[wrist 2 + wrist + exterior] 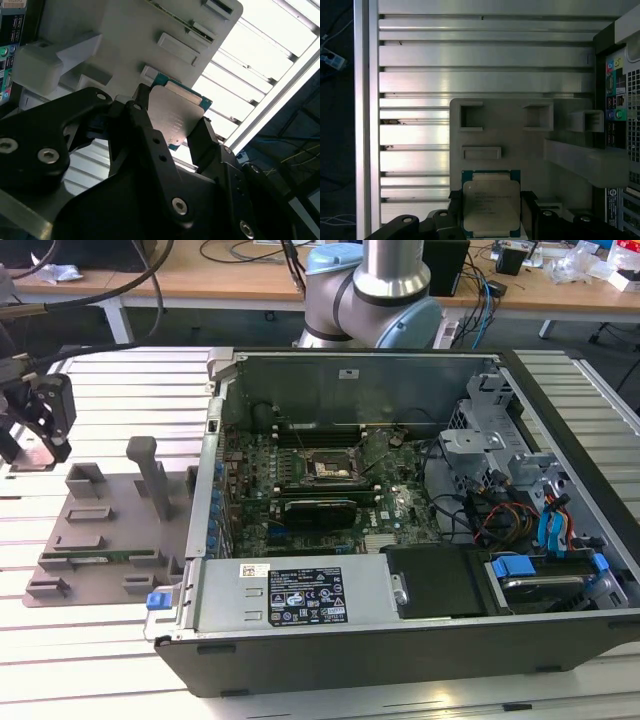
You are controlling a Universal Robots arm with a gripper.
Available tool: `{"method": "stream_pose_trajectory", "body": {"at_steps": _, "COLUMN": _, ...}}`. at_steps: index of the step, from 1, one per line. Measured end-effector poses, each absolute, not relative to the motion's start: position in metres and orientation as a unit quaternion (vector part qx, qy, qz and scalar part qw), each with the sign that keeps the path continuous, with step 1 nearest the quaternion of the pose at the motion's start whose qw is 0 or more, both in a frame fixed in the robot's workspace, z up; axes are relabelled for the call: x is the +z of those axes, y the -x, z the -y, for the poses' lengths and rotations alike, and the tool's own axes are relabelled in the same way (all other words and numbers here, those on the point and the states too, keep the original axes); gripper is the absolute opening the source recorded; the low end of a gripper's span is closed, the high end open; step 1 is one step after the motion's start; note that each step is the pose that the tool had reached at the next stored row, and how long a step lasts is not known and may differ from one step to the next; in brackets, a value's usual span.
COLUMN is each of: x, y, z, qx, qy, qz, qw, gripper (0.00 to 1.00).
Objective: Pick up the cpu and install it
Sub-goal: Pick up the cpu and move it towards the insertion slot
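The claw [491,200] has its 2 black fingers [527,202] closed in on opposite edges of the cpu [491,205], so the chip is clamped between them. In both wrist views the cpu [175,117] shows its silver-grey metal top to the cameras, with a thin green rim around it. It is slightly oblong, and its long axis runs up and down in the first wrist view. In the first wrist view its free edges run square to the edges of the grey tray [520,145] behind it. In the second wrist view it appears lifted off the tray [125,35]; I cannot tell by how much.

In the exterior view the claw [42,435] hangs at about 9 o'clock, near the tray [110,530] at 8 o'clock. Both are over a table [120,390] of ribbed aluminium slats. An open computer case [400,540] lies on the table from the centre toward 3 o'clock, and its socket [325,468] sits near the middle of the board. At 12 o'clock stands the arm [385,290], with a wooden bench [200,280] carrying cables behind it.
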State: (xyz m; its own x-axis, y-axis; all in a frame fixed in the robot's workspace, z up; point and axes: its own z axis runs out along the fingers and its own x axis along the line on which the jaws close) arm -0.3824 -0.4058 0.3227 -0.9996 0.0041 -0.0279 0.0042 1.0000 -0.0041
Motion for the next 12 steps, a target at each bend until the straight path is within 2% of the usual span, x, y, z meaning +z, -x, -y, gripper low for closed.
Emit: {"method": "stream_pose_trajectory", "body": {"at_steps": 12, "x": 0.337, "y": 0.382, "z": 0.406, "qx": -0.002, "qy": -0.002, "qz": -1.0, "qw": 0.014, "gripper": 0.55}}
